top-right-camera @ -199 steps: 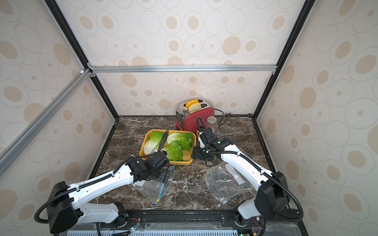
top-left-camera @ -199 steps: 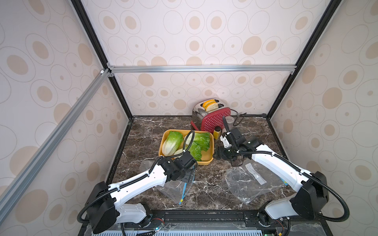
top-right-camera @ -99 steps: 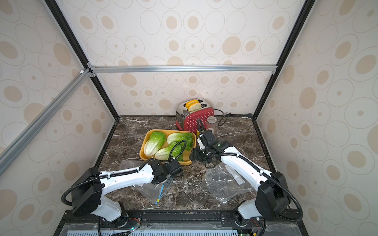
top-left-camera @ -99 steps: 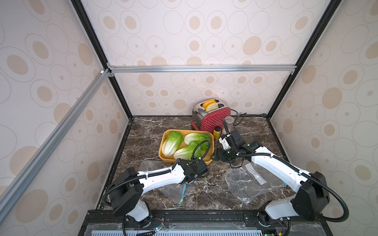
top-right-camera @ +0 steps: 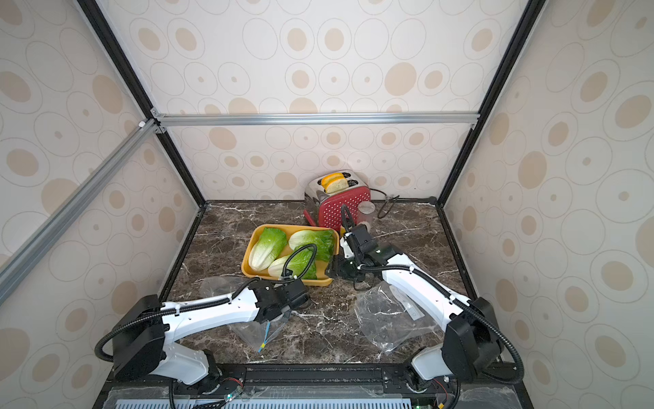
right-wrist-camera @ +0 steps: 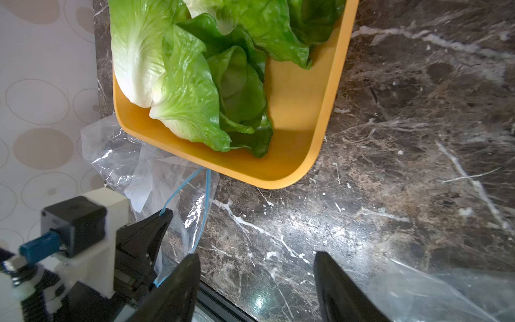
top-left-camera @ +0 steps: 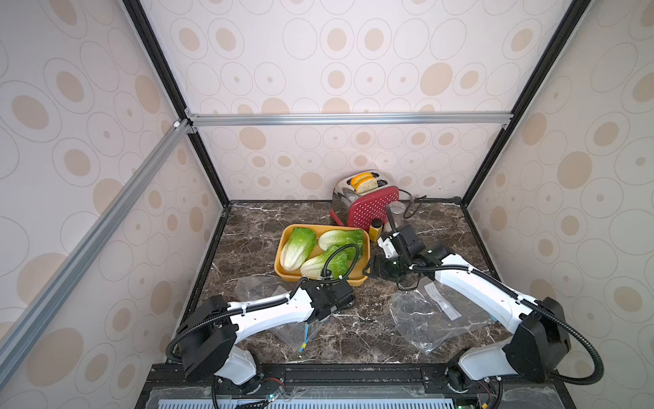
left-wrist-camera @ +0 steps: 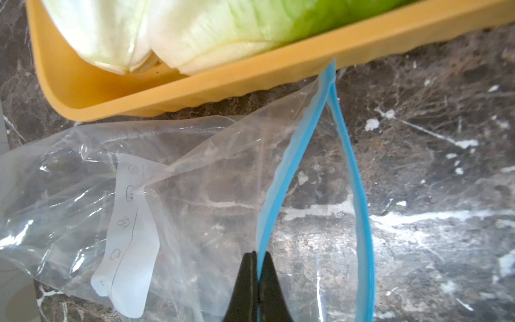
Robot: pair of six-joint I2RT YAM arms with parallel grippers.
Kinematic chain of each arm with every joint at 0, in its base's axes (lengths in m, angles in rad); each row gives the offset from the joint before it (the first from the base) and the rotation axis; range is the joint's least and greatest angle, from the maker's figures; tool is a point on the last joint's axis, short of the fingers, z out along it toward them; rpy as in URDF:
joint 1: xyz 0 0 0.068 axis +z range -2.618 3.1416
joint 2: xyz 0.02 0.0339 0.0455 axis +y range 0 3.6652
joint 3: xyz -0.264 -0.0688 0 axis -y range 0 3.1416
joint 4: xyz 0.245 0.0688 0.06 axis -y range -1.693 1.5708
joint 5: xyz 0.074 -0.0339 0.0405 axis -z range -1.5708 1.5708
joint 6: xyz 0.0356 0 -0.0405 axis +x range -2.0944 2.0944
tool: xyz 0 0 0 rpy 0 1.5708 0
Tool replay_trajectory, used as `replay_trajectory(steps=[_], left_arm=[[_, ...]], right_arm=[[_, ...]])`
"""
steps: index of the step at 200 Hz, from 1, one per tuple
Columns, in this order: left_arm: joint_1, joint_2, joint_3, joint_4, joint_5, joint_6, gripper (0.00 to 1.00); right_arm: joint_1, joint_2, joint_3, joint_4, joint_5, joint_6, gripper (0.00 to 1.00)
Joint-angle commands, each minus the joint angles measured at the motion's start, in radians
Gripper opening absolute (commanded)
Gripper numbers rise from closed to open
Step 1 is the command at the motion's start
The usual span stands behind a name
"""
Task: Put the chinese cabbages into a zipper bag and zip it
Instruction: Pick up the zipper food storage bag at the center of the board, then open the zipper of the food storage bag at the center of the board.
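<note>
You're clenching left pincer (left-wrist-camera: 257, 255) on zipper bag (left-wrist-camera: 195, 167) rim; right pincer (right-wrist-camera: 256, 255) hanging released. All chinese cabbages (top-left-camera: 299, 248) lying in tray (top-left-camera: 357, 281); bagging, zipping remaining.

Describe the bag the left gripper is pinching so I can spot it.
Find the yellow tray on the marble table; the clear bag lies at its near edge, under the left arm. Unlike the other bag, beside the right arm, its blue zip strip is pinched in the left gripper.
</note>
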Motion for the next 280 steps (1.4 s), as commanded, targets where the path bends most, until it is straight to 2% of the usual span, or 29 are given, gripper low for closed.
replay_trajectory(steps=[1,38,69,96,127,162,184,224,246,260,280], left_arm=[[-0.006,-0.06,0.02,-0.101,-0.071,-0.1,0.0],[0.001,-0.161,0.096,-0.231,-0.121,-0.113,0.0],[0.026,-0.225,0.18,-0.321,-0.132,-0.11,0.0],[0.059,-0.277,0.219,-0.327,-0.111,-0.092,0.0],[0.101,-0.338,0.227,-0.29,-0.088,-0.053,0.0],[0.117,-0.351,0.242,-0.286,-0.094,-0.044,0.0],[0.122,-0.353,0.239,-0.263,-0.09,-0.035,0.0],[0.131,-0.334,0.261,-0.223,-0.072,-0.012,0.0],[0.131,-0.323,0.269,-0.195,-0.052,0.005,0.0],[0.131,-0.317,0.278,-0.19,-0.052,0.0,0.0],[0.131,-0.32,0.284,-0.173,-0.048,0.008,0.0]], right_arm=[[0.022,-0.013,-0.006,0.029,-0.032,0.028,0.69],[0.095,-0.014,-0.001,0.112,-0.08,0.101,0.72],[0.197,0.009,0.004,0.227,-0.096,0.201,0.78],[0.256,0.081,0.017,0.374,-0.141,0.293,0.81],[0.32,0.185,0.145,0.361,-0.136,0.277,0.82],[0.333,0.238,0.197,0.389,-0.155,0.3,0.82],[0.336,0.211,0.191,0.404,-0.143,0.3,0.82],[0.335,0.144,0.173,0.342,-0.087,0.276,0.82],[0.335,0.159,0.199,0.323,-0.107,0.276,0.82],[0.34,0.167,0.214,0.284,-0.074,0.28,0.82],[0.34,0.206,0.231,0.246,-0.067,0.27,0.78]])
